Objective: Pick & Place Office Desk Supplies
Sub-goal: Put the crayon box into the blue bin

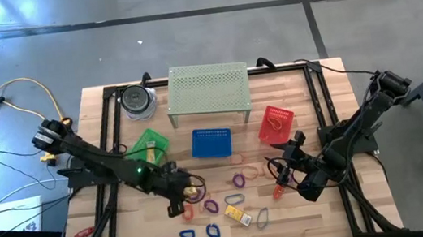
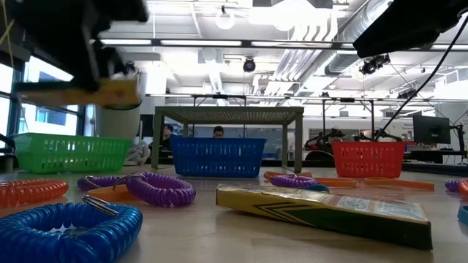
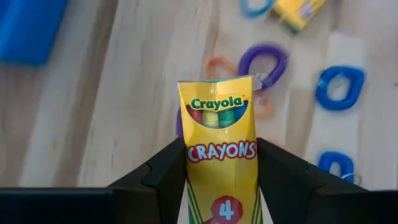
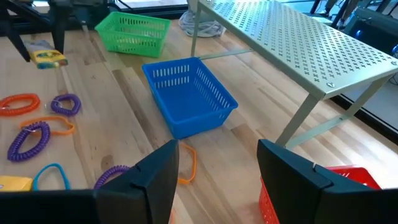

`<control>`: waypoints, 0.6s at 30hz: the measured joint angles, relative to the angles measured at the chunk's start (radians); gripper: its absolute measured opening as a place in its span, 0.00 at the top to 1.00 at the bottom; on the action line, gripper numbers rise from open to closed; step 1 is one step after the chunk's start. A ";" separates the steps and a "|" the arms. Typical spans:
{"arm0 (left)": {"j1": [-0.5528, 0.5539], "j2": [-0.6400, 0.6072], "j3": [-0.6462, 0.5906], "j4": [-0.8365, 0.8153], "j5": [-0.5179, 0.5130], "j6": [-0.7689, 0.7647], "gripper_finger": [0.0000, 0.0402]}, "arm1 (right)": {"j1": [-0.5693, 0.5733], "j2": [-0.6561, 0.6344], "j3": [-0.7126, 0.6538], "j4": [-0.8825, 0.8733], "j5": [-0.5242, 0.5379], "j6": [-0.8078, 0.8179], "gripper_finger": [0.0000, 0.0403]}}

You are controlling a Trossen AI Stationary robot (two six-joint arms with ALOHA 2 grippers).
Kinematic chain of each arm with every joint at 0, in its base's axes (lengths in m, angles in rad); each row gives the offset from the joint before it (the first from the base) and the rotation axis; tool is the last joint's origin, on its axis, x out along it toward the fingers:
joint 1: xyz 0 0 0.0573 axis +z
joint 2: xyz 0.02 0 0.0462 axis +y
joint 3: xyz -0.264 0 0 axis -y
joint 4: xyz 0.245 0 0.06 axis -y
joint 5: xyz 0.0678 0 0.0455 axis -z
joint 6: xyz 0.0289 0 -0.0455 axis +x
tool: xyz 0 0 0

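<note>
Yellow crayon box (image 3: 221, 155) reading "Crayola CRAYONS 4", clamped in left gripper (image 3: 221, 186) near blue basket (image 1: 211, 143), right gripper (image 4: 217, 180) spread, holding nothing, near red basket.

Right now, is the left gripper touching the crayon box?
Touching. In the left wrist view both fingers press the sides of the crayon box.

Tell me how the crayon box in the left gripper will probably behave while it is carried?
The crayon box looks like thin card, so it is probably light and may dent under a hard squeeze. The left gripper clamps its flat sides, so rolling seems unlikely, though its glossy surface might slip.
</note>
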 joint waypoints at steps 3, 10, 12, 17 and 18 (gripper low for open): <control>0.037 0.000 0.037 0.003 0.015 0.042 0.57 | 0.000 0.000 0.000 0.000 0.000 0.000 0.49; 0.118 0.000 0.098 0.001 0.047 0.217 0.57 | 0.000 0.000 0.000 0.000 -0.004 0.000 0.49; 0.148 -0.001 0.110 0.000 0.047 0.273 0.57 | 0.000 0.000 0.000 0.000 -0.004 0.000 0.49; 0.259 -0.002 0.132 0.012 -0.010 0.386 0.57 | 0.000 0.000 0.000 0.000 -0.009 0.000 0.49; 0.284 -0.002 0.132 0.024 -0.015 0.414 0.57 | 0.000 0.000 0.000 -0.001 -0.009 0.000 0.49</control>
